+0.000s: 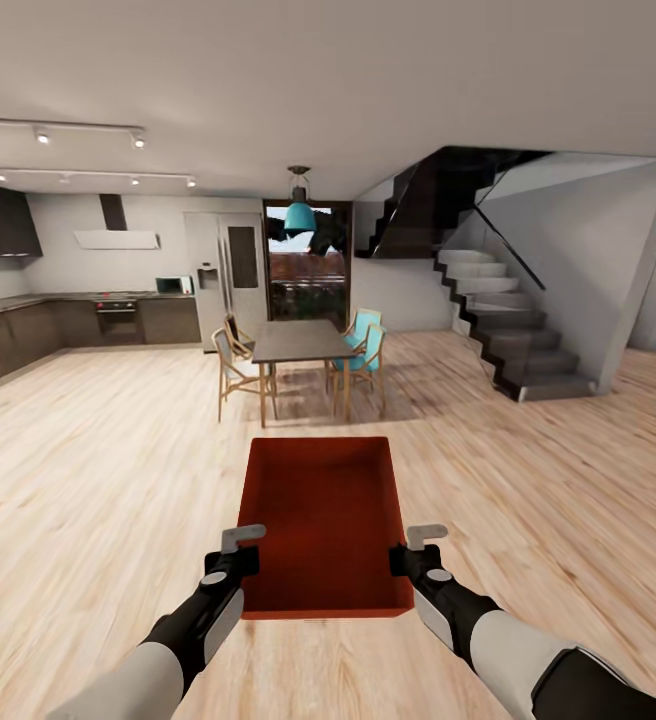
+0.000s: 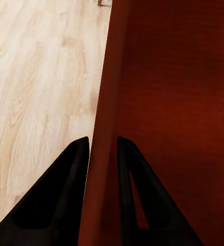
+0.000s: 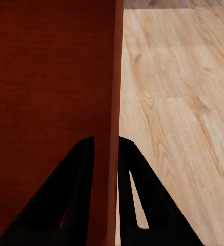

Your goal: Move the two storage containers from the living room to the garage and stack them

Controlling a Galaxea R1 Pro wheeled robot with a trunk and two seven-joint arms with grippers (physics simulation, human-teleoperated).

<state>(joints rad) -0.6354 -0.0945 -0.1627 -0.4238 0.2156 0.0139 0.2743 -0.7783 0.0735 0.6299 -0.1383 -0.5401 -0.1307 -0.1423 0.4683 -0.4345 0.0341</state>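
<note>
Orange-red storage container (image 1: 325,525) held short of the dining table (image 1: 298,345), side walls pinched by left gripper (image 1: 240,552) and right gripper (image 1: 415,552).

i have the storage container (image 1: 326,525) in front of me, left gripper (image 1: 240,553) on its left wall, right gripper (image 1: 414,551) on its right. beyond the container stands the dining table (image 1: 298,343); kitchen counters (image 1: 78,322) to its left, staircase (image 1: 503,320) to its right.
</note>
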